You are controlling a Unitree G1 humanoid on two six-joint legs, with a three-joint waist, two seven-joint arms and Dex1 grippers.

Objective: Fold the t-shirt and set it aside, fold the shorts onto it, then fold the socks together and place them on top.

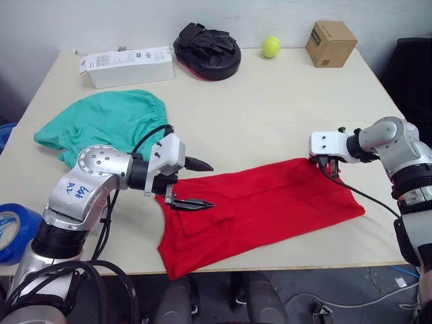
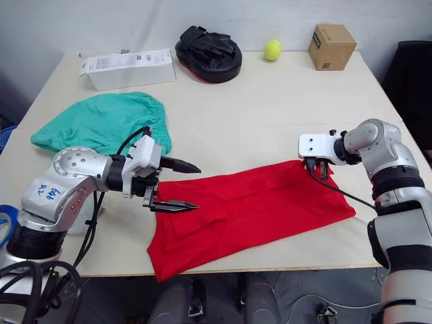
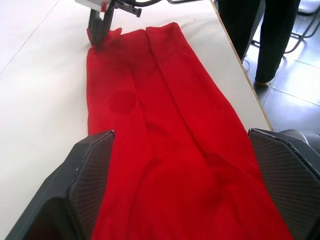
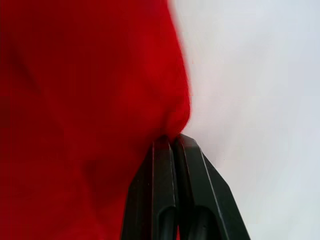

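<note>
The red t-shirt (image 1: 260, 209) lies folded into a long strip across the table's front, from front left to right. My left gripper (image 1: 196, 182) hangs open just above the strip's left end, nothing between its fingers (image 3: 85, 185). My right gripper (image 1: 325, 164) is shut on the t-shirt's far right corner (image 4: 172, 117). The teal-green shorts (image 1: 104, 125) lie bunched on the left side of the table, behind my left arm. The socks are partly hidden behind my left forearm.
Along the table's back edge stand a white box (image 1: 128, 65), a black padded object (image 1: 207, 49), a yellow-green ball (image 1: 271, 46) and a cardboard box (image 1: 330, 42). A blue tape roll (image 1: 12, 233) sits on the table's front left.
</note>
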